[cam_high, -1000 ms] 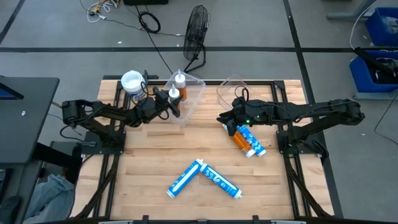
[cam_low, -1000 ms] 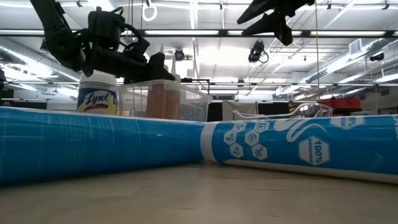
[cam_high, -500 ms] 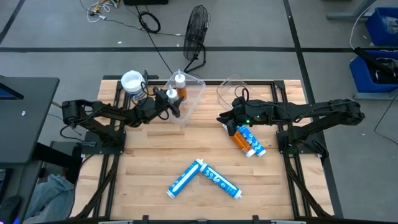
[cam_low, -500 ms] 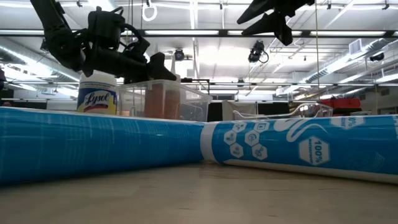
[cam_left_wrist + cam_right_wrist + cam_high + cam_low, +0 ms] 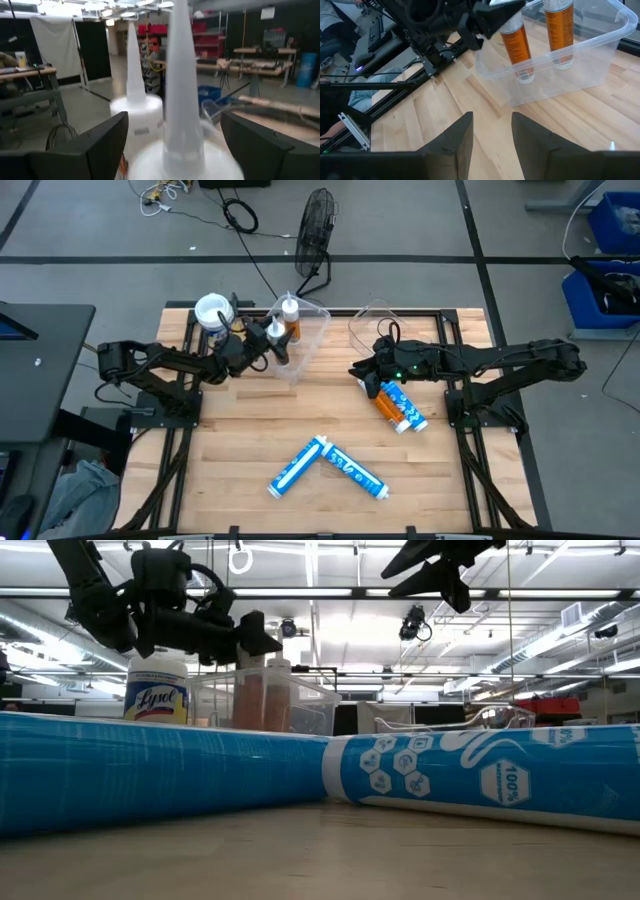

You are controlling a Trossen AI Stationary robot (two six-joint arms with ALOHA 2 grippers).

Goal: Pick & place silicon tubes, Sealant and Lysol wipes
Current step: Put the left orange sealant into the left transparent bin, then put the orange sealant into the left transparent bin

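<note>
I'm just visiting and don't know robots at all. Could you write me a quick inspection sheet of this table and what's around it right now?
Surface: wooden table, on a dark frame.
Job's things: Lysol wipes upright at the back left; two orange tubes upright in a clear bin; two blue-white tubes lying at the front; an orange tube and a blue-white one lying by the right arm.
Clutter: a second clear bin, empty.
Grippers: left gripper open around an orange tube's nozzle; right gripper open, above the lying pair.
Cables: black cable on the floor.
Surroundings: a fan, blue crates.
</note>
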